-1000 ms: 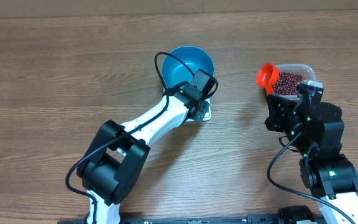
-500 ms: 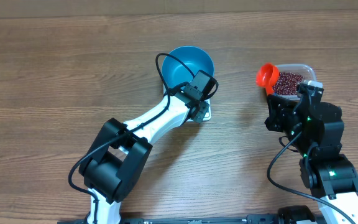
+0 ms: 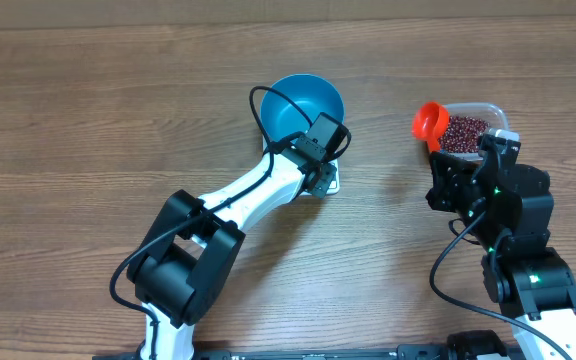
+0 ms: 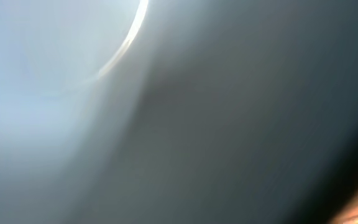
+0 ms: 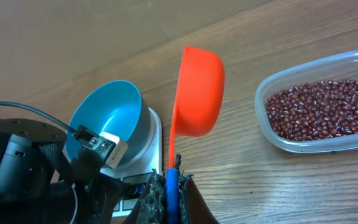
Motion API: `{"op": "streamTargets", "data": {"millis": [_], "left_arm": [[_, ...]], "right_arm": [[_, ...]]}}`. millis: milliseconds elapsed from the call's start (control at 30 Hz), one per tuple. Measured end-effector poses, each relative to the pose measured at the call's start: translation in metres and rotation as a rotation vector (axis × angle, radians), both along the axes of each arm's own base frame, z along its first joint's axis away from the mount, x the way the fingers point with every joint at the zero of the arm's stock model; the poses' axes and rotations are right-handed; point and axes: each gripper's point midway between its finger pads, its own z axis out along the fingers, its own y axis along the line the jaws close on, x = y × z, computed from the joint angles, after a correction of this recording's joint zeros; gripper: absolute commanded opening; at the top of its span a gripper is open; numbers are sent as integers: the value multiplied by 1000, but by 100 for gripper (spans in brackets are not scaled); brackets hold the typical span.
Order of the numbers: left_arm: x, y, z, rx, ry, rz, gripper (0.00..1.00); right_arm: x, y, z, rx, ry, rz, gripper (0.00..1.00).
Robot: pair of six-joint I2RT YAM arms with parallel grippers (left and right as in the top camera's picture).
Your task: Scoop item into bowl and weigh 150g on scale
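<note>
The blue bowl (image 3: 301, 103) stands on the white scale (image 3: 329, 184), which is mostly hidden under it. My left gripper (image 3: 320, 148) sits shut at the buttons on the scale's front. The left wrist view is filled by the blurred bowl wall (image 4: 73, 93), with the jaws hidden. My right gripper (image 5: 171, 180) is shut on the blue handle of an orange scoop (image 5: 197, 87). The scoop (image 3: 429, 121) hangs empty between the bowl (image 5: 104, 115) and the tub. The red-brown beans (image 5: 322, 109) lie in the clear tub (image 3: 468, 130).
The clear tub's wall (image 5: 303, 144) stands right of the scoop on the wooden table. The scale's white top (image 5: 157, 134) and its display edge show beside my left arm (image 5: 23, 168). A black cable (image 3: 258, 100) loops over the bowl's left rim.
</note>
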Motion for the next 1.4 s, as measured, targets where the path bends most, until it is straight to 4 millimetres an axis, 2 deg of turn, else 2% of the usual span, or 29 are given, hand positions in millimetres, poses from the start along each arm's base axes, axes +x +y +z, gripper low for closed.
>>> {"op": "streamTargets", "data": {"millis": [100, 200, 267, 400, 533, 833, 1000, 1200, 1400], "left_arm": [[-4, 0, 3, -6, 16, 1, 4], [-6, 0, 18, -26, 6, 0, 4], [-6, -1, 39, -52, -23, 2, 4], [-9, 1, 95, -112, -91, 6, 4], [-32, 20, 133, -109, -93, 10, 4], [-71, 57, 144, -14, -6, 49, 4], [-81, 67, 167, -28, -42, 54, 4], [-88, 74, 188, -50, -92, 38, 4], [-77, 85, 190, -63, -111, 70, 4]], "right_arm": [[0, 0, 0, 0, 0, 0, 4], [0, 0, 0, 0, 0, 0, 4], [0, 0, 0, 0, 0, 0, 4], [0, 0, 0, 0, -1, 0, 4], [0, 0, -1, -1, 3, 0, 4], [-5, 0, -8, -4, 39, 0, 4], [-7, 0, -12, -4, 57, 3, 4], [-10, 4, -14, 9, 69, 26, 4], [-10, 5, -14, 8, 68, 34, 3]]}}
